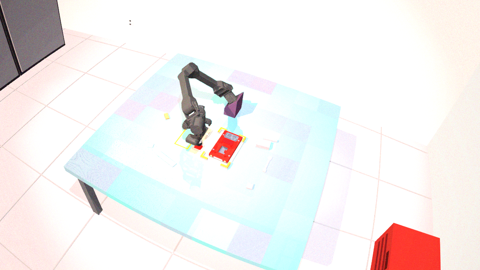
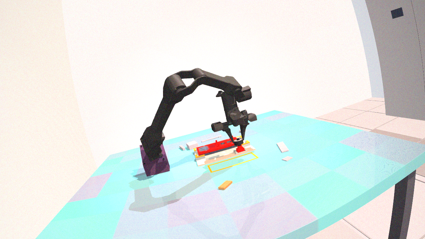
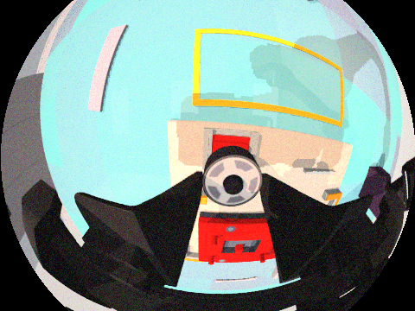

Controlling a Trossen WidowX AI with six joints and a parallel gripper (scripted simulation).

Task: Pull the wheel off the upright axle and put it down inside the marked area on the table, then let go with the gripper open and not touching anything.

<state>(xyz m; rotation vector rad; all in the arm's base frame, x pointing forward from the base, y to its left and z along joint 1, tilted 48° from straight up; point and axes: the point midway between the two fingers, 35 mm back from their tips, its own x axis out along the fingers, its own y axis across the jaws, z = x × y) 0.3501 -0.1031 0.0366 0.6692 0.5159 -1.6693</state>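
Note:
A small black wheel with a grey spoked face [image 2: 238, 142] [image 3: 216, 181] is upright-axled over a red block [image 1: 198, 147] [image 2: 240, 149] [image 3: 231, 140], with a little red showing beneath it. My gripper [image 2: 238, 140] [image 3: 232, 178] is shut on the wheel, one finger on each side of its rim. A dark round axle end shows at the hub; how far the axle still reaches into the wheel I cannot tell. The marked area, a yellow outline [image 1: 181, 146] [image 2: 210, 171] [image 3: 196, 65] on the table, is beside the board and holds nothing. In the top view my arm mostly hides the wheel.
The red block stands on a beige board [image 3: 186, 147]. A large red plate [image 1: 218, 156] [image 3: 212, 252] lies close by between yellow corner brackets. An orange block [image 1: 166, 116] [image 2: 225, 185] lies beyond the outline. A pale strip [image 2: 282, 147] [image 3: 105, 69] lies to one side.

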